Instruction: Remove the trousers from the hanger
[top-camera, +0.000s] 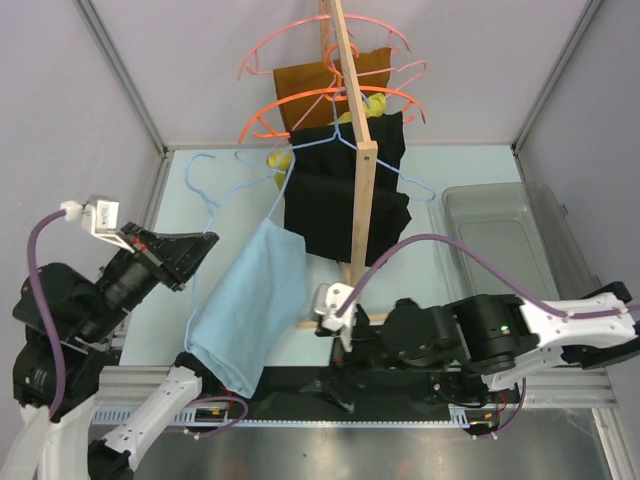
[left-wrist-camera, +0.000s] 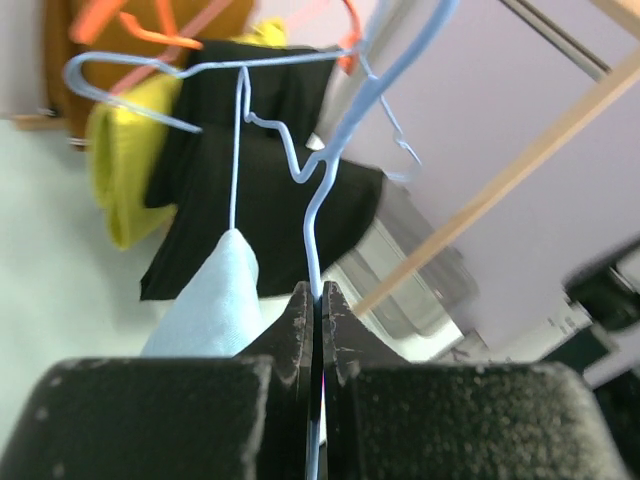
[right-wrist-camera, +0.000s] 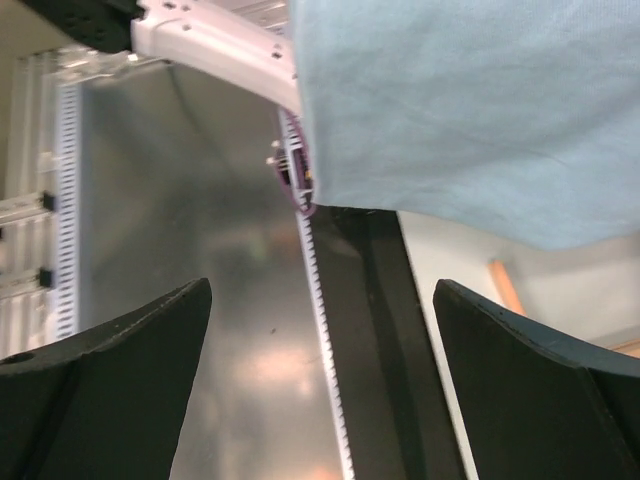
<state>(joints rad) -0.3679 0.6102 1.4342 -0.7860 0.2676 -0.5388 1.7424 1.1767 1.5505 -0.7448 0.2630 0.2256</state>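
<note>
Left claw (left-wrist-camera: 318, 300) clamps hanger (left-wrist-camera: 311, 250).

Soft, matt cloth trousers (top-camera: 248, 300) are shown with a thin, smooth wire hanger (left-wrist-camera: 311, 250), a bare wooden post (top-camera: 366, 200) and a clear, glossy plastic bin (top-camera: 492, 238).
</note>
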